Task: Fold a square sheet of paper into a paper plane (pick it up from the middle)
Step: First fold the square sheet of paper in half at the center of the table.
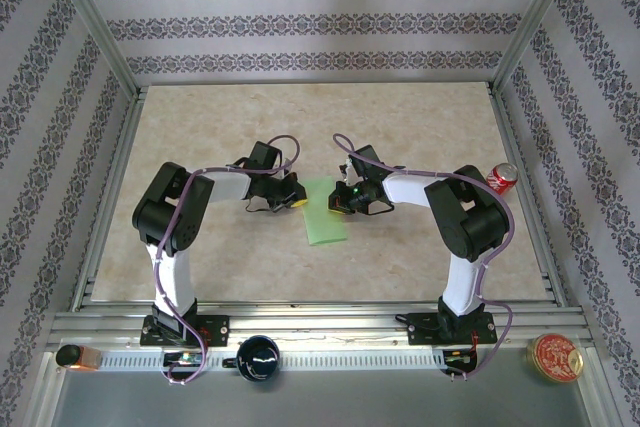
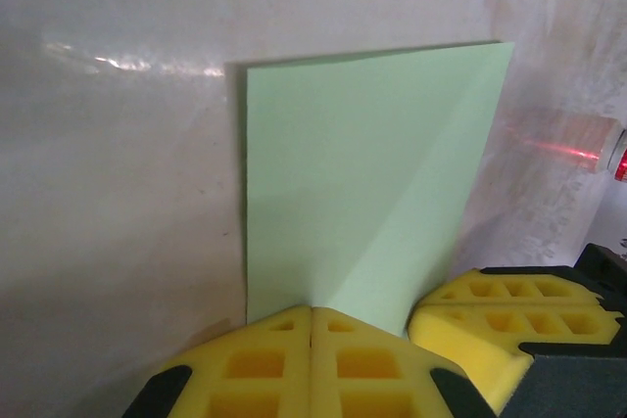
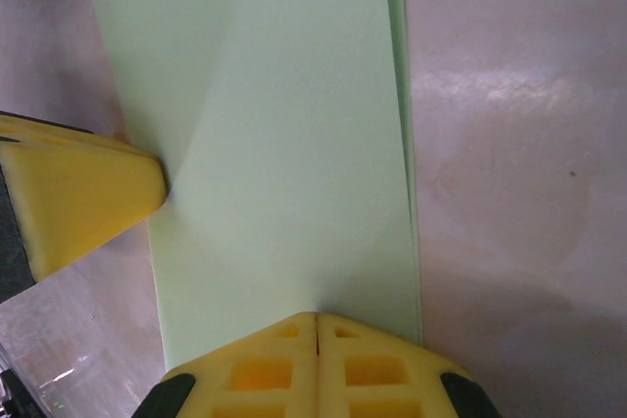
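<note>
Beige marbled table (image 1: 200, 147) – green paper sheet (image 1: 325, 217), a narrow folded rectangle, lies at its centre. Left gripper (image 1: 296, 201) & right gripper (image 1: 340, 203): fingers closed tight, tips touching its opposite long edges – actual grip unclear.

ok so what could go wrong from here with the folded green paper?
1. The thin light-green folded paper sheet shows layers slightly offset along one long edge; later creases may come out skewed.
2. The left gripper and right gripper, both shut, meet opposite edges of it; any push could slide or buckle it on the glossy beige table.
</note>
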